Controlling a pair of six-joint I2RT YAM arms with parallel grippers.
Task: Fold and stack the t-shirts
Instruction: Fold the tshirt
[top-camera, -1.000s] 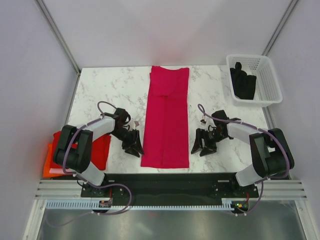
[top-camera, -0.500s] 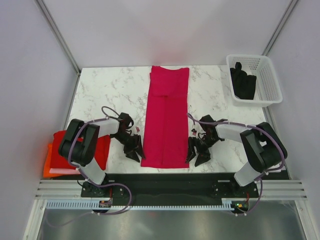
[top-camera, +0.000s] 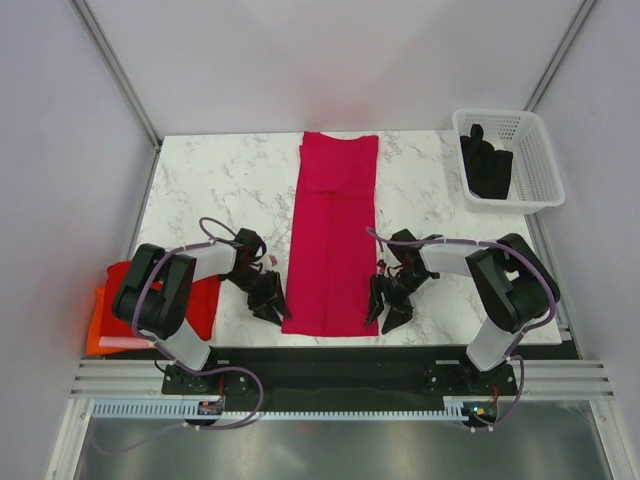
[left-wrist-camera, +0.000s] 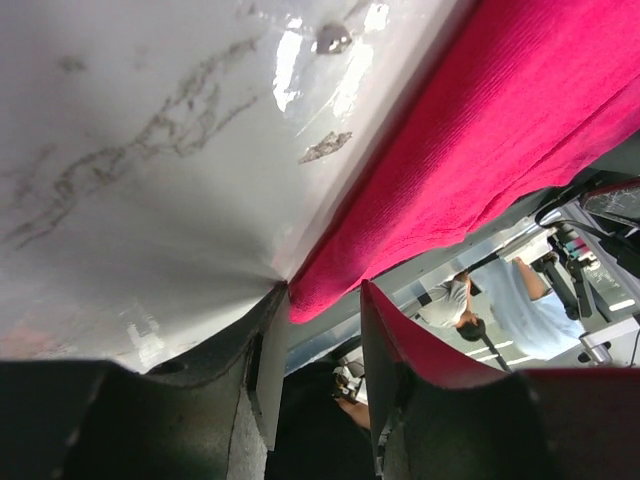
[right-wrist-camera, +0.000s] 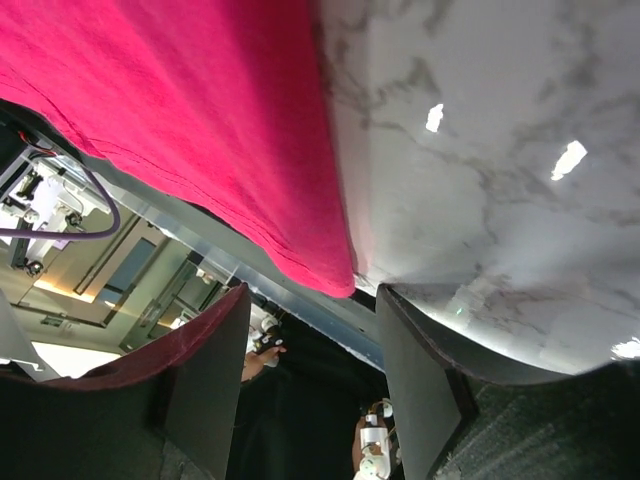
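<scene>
Marble-look table (top-camera: 220, 180) is carrying a raspberry t-shirt (top-camera: 335, 235), which is lying as a long folded strip down the middle. White basket (top-camera: 545, 190) is sitting at the far right corner, and red and orange shirts (top-camera: 205, 300) are sitting piled at the near left edge. Left gripper (left-wrist-camera: 322, 340) and right gripper (right-wrist-camera: 315, 380) are both hanging partly open, each straddling a near hem corner, pinching nothing

Top view: overhead, whole table (top-camera: 220, 180). Wrist views: close, low, both on t-shirt (top-camera: 335, 240) hem.
</scene>
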